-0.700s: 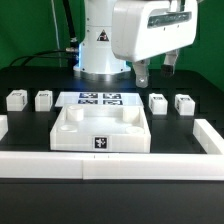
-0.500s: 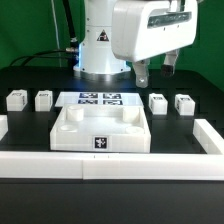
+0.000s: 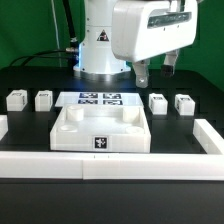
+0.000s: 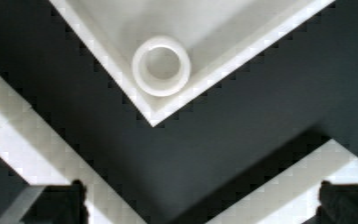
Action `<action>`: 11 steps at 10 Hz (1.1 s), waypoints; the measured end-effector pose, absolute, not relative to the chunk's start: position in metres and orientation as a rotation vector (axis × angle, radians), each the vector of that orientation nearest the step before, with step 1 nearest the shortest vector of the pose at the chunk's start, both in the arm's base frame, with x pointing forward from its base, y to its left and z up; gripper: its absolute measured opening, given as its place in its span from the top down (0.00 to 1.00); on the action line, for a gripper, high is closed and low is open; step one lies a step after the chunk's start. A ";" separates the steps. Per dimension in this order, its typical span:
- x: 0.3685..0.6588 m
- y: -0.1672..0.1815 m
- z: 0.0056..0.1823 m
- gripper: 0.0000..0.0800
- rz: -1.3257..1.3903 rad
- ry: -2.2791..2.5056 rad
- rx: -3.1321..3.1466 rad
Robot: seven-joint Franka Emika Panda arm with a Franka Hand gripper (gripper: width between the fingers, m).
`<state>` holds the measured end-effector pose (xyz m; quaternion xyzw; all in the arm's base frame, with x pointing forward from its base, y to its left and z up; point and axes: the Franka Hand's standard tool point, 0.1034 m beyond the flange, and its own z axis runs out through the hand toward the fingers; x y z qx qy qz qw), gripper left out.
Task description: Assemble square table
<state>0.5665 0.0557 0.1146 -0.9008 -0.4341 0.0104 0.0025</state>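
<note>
On the exterior view's left of the tabletop [image 3: 100, 131], which lies sockets-up on the surface [image 3: 30, 128] to receive them, stand the left legs [image 3: 15, 99]; on its right, the right legs [image 3: 157, 102]. Above the gap between one tabletop corner and the border wall hangs the claw [image 3: 157, 68], released and empty.

Exterior camera spot: off the arm, out past the border wall [image 3: 110, 163], a bit higher than the table [image 3: 30, 125].
Exterior camera faces: toward 12 o'clock, straight at the arm's base [image 3: 98, 50], tipped a little down.
Exterior camera nearness: far back; the whole tabletop [image 3: 100, 128] sits in the middle, the wall at 6 o'clock.
Wrist camera spot: on the wrist, just behind the gripper [image 4: 197, 200].
Wrist camera faces: down at the table.
Wrist camera nearness: very close; one tabletop corner with its round socket [image 4: 160, 62] fills much of the picture.
Both see: the tabletop; which corner, I cannot tell.
</note>
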 end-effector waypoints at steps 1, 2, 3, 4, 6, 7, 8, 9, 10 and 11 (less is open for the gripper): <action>0.566 0.056 0.115 0.19 0.033 -1.362 -2.825; 0.566 0.056 0.115 0.19 0.033 -1.362 -2.825; 0.566 0.056 0.115 0.19 0.033 -1.362 -2.825; 0.566 0.056 0.115 0.19 0.033 -1.362 -2.825; 0.545 0.045 0.104 0.19 0.011 -1.532 -2.744; 0.514 0.031 0.089 0.19 0.032 -1.659 -2.661; 0.494 0.021 0.078 0.19 0.045 -1.762 -2.583; 0.479 0.013 0.065 0.19 0.042 -1.886 -2.486; 0.466 0.008 0.055 0.19 0.047 -1.968 -2.410; 0.456 0.004 0.045 0.19 0.047 -2.049 -2.333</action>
